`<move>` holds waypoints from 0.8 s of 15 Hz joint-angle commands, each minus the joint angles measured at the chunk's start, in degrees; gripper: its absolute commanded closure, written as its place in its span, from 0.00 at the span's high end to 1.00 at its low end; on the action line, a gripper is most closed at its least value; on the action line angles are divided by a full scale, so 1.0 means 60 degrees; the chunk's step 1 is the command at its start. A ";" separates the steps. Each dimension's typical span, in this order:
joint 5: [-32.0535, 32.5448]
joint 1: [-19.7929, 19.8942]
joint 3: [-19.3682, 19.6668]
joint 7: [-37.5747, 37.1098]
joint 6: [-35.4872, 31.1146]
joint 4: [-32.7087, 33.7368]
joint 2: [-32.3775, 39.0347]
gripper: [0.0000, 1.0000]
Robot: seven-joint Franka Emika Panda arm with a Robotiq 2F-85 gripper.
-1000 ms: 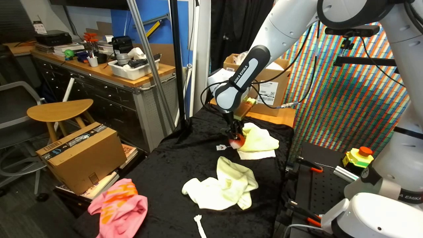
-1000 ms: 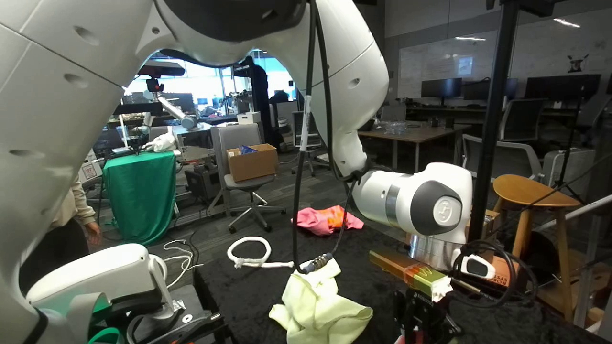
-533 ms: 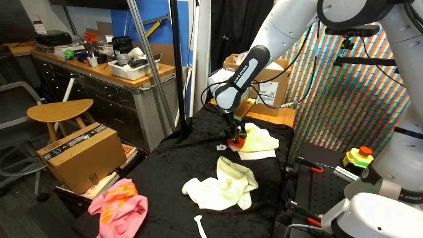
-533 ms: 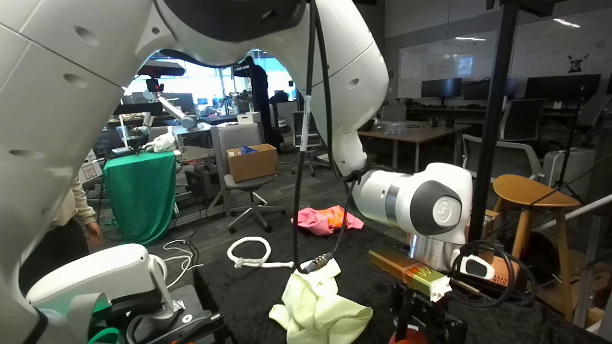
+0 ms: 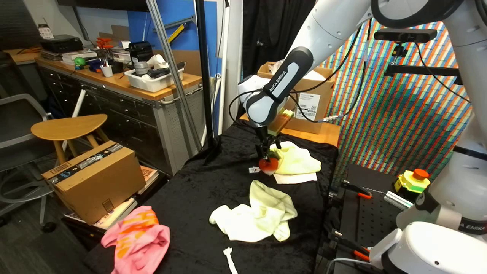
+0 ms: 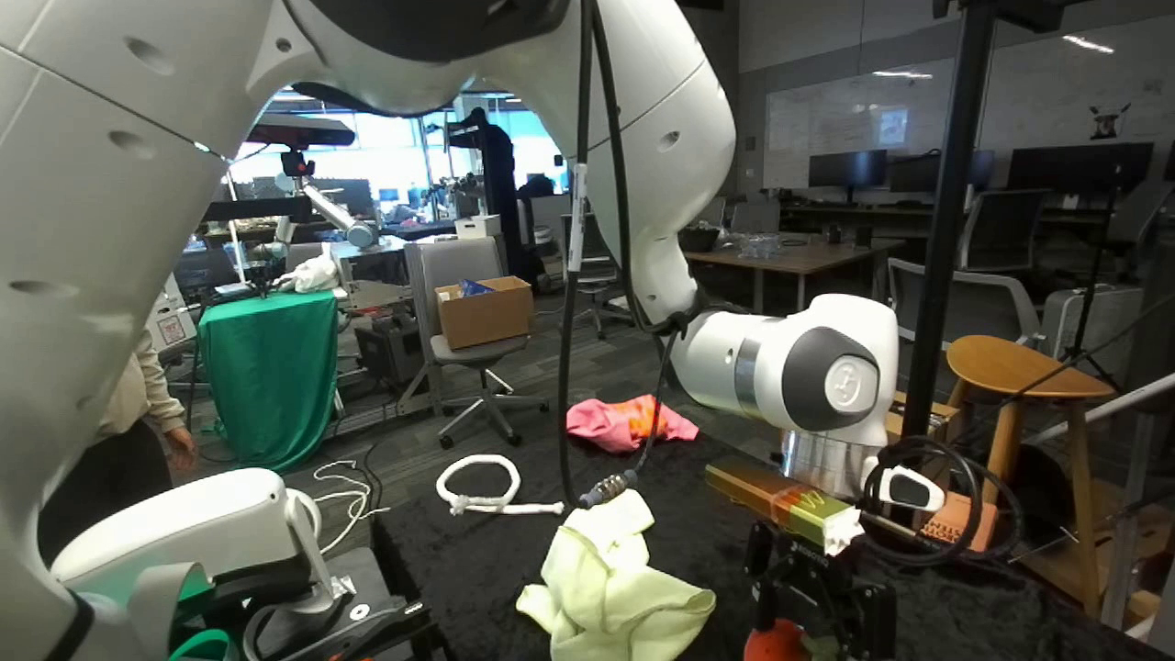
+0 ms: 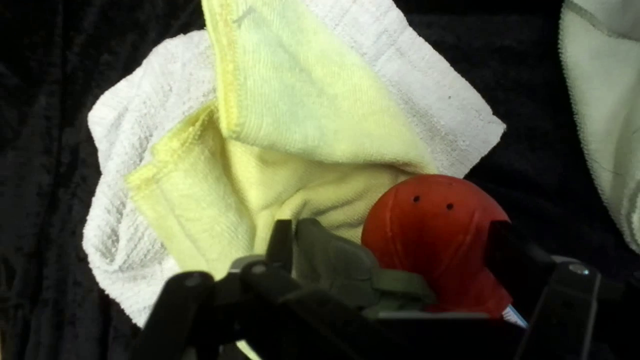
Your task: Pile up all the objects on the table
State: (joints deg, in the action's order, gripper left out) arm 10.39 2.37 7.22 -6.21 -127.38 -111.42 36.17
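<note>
A small round red item (image 7: 435, 235) with a grey-green strap part (image 7: 335, 265) lies beside the folded pale yellow cloth (image 7: 310, 100), partly against its edge. Under that cloth spreads a white cloth (image 7: 445, 95). My gripper (image 7: 392, 230) is right above the red item, its fingers wide apart on either side; whether one still touches it I cannot tell. On the black table (image 5: 205, 198), a second pale yellow cloth (image 5: 255, 219) lies crumpled nearer the middle. The pink-orange cloth (image 5: 140, 239) is bunched at the table's end, and appears in both exterior views.
A white rope (image 6: 477, 482) lies near the table's edge. A cardboard box (image 5: 312, 99) stands behind the yellow and white cloths. Beside the table are another cardboard box (image 5: 95, 182) and the wooden stool (image 5: 68, 127). A cable (image 6: 571, 367) hangs from the arm.
The gripper's fingers have spread apart around the red item, which has tipped slightly and shows more red. The arm has just risen a little. The cloths lie as before.
</note>
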 commanded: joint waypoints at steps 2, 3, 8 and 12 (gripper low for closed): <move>0.0610 -0.0471 0.0113 -0.0181 -0.0052 -0.0478 -0.0852 1.00; 0.0819 -0.0599 0.0095 -0.0187 -0.0002 -0.0460 -0.0955 1.00; 0.2162 -0.1399 -0.0088 -0.0156 0.0200 -0.0427 -0.1505 1.00; 0.2878 -0.1991 -0.0566 0.0160 0.0593 0.0009 -0.1658 1.00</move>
State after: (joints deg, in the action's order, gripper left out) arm 24.69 -7.56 5.47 -6.53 -126.17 -112.13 28.23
